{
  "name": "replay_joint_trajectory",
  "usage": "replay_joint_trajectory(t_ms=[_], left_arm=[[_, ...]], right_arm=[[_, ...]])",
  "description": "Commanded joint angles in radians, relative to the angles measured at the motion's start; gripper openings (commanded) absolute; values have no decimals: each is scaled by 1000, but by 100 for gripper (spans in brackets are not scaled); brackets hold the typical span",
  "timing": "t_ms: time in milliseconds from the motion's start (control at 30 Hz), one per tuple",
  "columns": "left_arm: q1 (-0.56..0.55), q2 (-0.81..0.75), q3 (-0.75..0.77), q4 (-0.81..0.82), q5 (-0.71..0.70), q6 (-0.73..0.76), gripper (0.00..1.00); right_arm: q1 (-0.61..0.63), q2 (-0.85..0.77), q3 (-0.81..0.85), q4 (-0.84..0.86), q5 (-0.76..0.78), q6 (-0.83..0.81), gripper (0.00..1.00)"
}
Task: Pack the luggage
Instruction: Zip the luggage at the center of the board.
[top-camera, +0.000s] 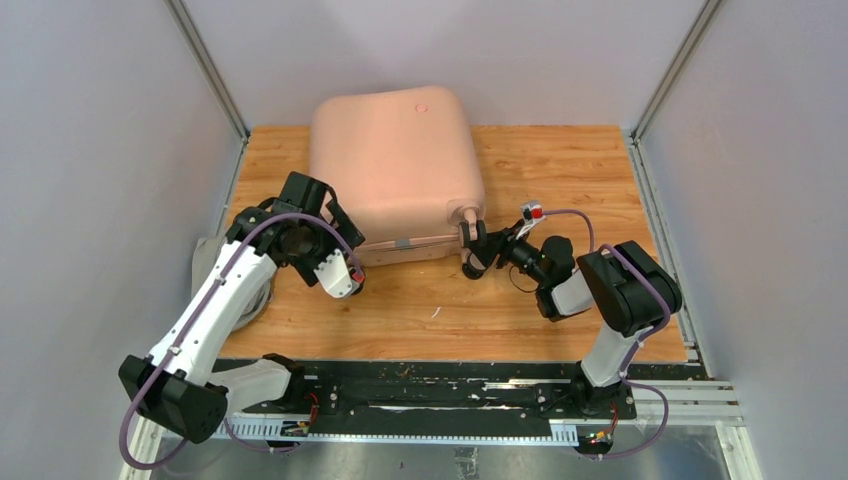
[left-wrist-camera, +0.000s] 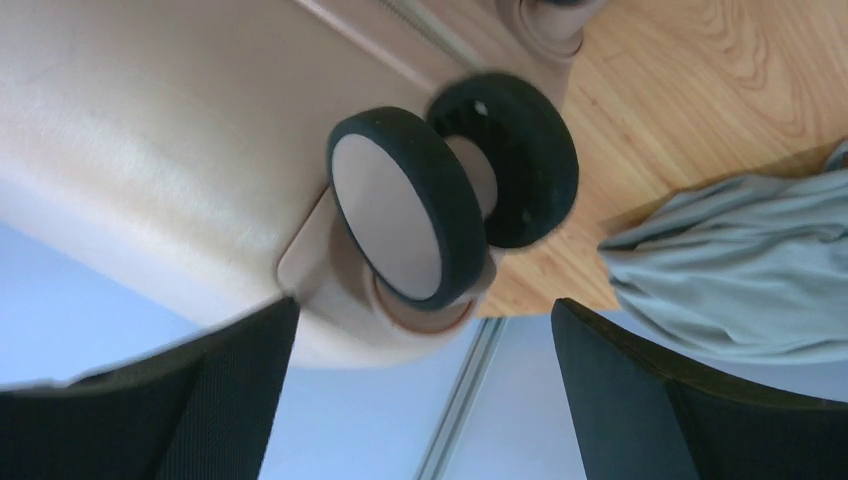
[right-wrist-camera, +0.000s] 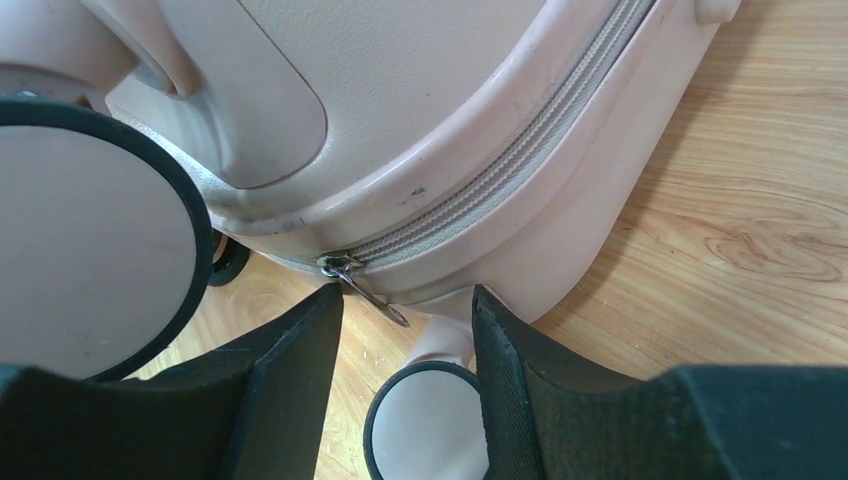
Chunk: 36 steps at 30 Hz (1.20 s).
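The large pale pink hard-shell luggage (top-camera: 395, 160) lies shut at the far centre of the wooden worktop (top-camera: 560, 170). The step in hand appears to be working its zip. The right fingers (right-wrist-camera: 290, 400) stand part-spread either side of the small metal zip pull (right-wrist-camera: 372, 292) at the near right corner, not pinching it, so close squarely on the tab, then draw along the zip line. The left fingers (left-wrist-camera: 640, 400), spread wide and empty, sit by the black-and-pink wheel (left-wrist-camera: 395, 225). Only the right wrist view shows the pull, and only the left wrist view plainly shows the crumpled grey cloth (left-wrist-camera: 740, 270) outside the luggage.
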Motion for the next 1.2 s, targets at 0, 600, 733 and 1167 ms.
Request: replay_joint_trajectory(t_ms=[0, 600, 733, 1167], left_arm=[[5, 29, -74, 93, 7, 327, 94], [-41, 5, -208, 294, 121, 441, 28], [-41, -15, -217, 293, 119, 427, 8], [-44, -76, -246, 293, 151, 415, 0]], right_arm=[[-8, 19, 6, 57, -23, 2, 53], [6, 6, -10, 107, 69, 3, 3], [7, -10, -28, 93, 141, -10, 0], [6, -30, -21, 57, 219, -60, 5]])
